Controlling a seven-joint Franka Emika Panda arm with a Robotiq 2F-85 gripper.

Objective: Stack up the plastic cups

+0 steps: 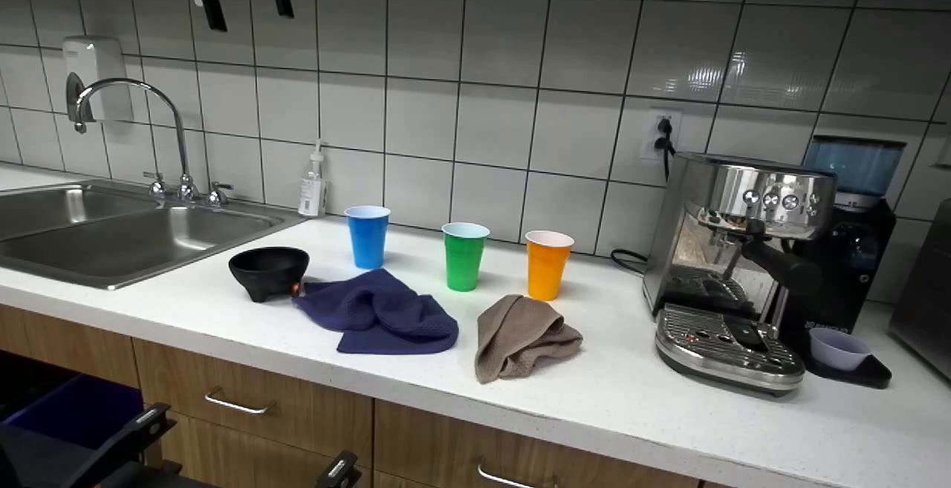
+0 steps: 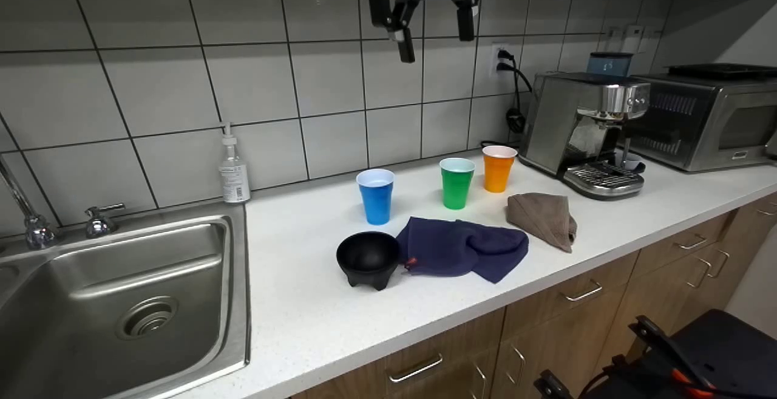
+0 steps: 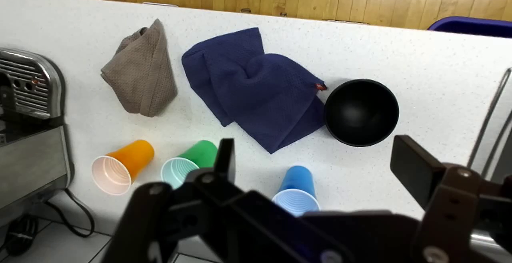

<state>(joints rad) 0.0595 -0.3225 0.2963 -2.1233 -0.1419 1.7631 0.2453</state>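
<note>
On a white counter (image 1: 620,358) (sink (image 1: 148,241) inset), three cups (image 1: 463,264), tiled wall (image 1: 496,124) behind

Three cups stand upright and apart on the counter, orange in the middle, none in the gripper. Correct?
Not quite: the green cup is in the middle, the orange cup at one end, as both exterior views show. All three stand upright and apart on the counter, none in the gripper.

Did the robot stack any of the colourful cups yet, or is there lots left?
No stacking looks done yet: the blue cup, green cup and orange cup stand upright and apart on the counter. Nothing is in hand: the fingers are open and empty, up high. The whole stack is left; no cup sits in another.
</note>
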